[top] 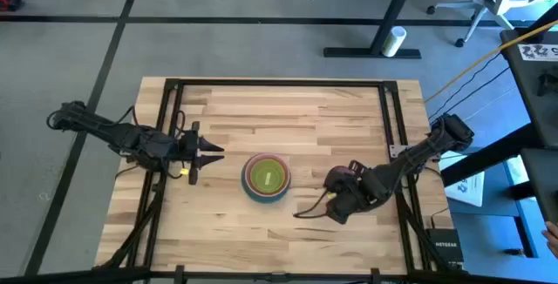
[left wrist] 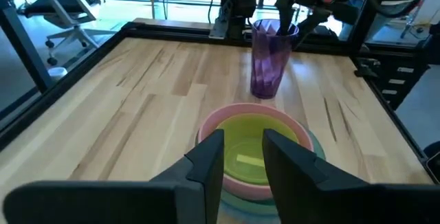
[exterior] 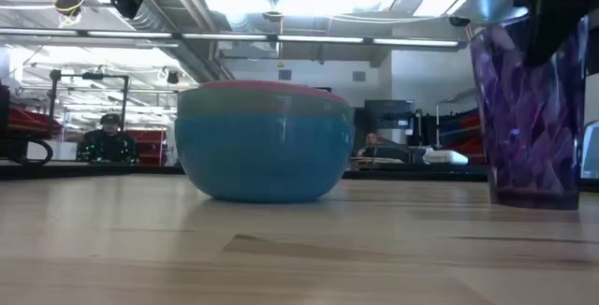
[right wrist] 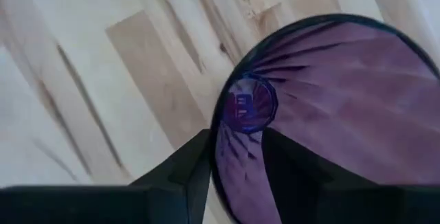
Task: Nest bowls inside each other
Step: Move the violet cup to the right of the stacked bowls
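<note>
your right gripper (right wrist: 237, 162) has its fingers open astride the rim of the upright purple tumbler (left wrist: 269, 58), standing on the surface right of the nested bowl stack (top: 267, 178); left gripper (left wrist: 240, 162) waits slightly open.

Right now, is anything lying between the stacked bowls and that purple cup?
No. Between the stacked bowls and the purple cup, the left wrist view shows only bare table.

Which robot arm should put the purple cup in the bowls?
The right. Its gripper is already open around the purple cup, upright beside the stacked bowls. The left gripper hovers empty.
</note>
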Robot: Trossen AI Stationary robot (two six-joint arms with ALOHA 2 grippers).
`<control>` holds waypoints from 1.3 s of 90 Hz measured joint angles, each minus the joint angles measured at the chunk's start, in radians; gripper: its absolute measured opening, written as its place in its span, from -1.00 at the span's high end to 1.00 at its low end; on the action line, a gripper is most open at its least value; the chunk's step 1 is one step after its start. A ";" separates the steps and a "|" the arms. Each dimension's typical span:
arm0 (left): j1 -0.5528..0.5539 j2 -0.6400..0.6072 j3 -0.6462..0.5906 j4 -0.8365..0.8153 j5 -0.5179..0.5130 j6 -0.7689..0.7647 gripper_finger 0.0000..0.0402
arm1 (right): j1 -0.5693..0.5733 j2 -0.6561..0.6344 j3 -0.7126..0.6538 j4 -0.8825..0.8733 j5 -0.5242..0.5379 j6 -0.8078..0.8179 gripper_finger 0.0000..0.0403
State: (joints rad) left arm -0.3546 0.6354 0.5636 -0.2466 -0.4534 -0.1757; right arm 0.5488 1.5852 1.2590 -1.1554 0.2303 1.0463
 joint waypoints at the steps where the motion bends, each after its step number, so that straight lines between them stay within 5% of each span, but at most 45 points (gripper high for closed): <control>1: 0.000 0.000 0.000 0.000 0.000 0.000 0.59 | -0.002 0.000 -0.002 0.004 -0.001 -0.001 0.52; 19: 0.000 0.000 0.000 0.000 0.000 0.000 0.59 | -0.018 0.000 -0.020 0.062 -0.014 -0.040 0.95; 93: 0.000 0.000 0.000 0.000 -0.002 0.020 0.59 | -0.172 0.008 -0.020 0.266 -0.032 -0.218 1.00; 117: 0.000 0.000 0.000 0.000 -0.002 0.020 0.59 | -0.204 0.101 0.086 0.195 -0.040 -0.295 1.00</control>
State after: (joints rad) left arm -0.3546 0.6355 0.5640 -0.2466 -0.4557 -0.1559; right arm 0.3444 1.6860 1.3448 -0.9609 0.1906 0.7509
